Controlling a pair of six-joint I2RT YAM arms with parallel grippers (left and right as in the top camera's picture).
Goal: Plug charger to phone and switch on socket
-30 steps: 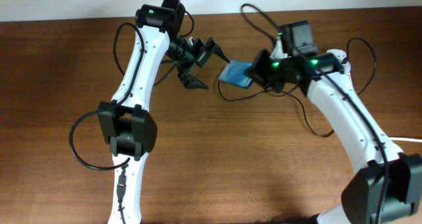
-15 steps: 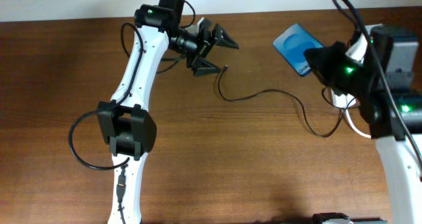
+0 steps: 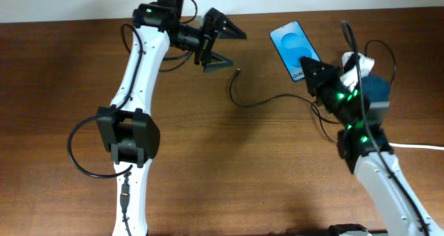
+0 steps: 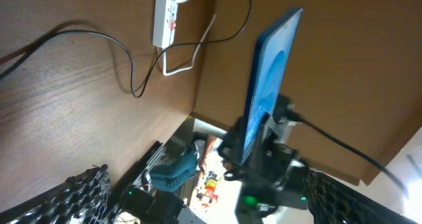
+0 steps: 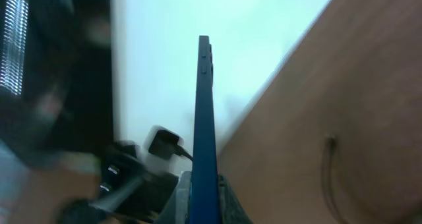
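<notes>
The right gripper (image 3: 313, 71) has its jaws clamped on the lower end of the phone (image 3: 293, 45), holding it off the surface (image 3: 62, 90). The left gripper (image 3: 234, 48) hangs with its jaws wide apart and empty, near the plug tip of the charger (image 3: 260, 100), which lies loose on the wood. The socket (image 4: 165, 20) rests beyond it.

From overhead the light falls even and fairly bright on the brown table (image 3: 41, 90), with only soft, faint shadows. My left wrist view is crisp on the wood grain, and the phone (image 4: 267, 85) screen glows blue. My right wrist view is soft. Its left side smears into dark blur, and the pale wall (image 5: 158, 53) is washed out.
</notes>
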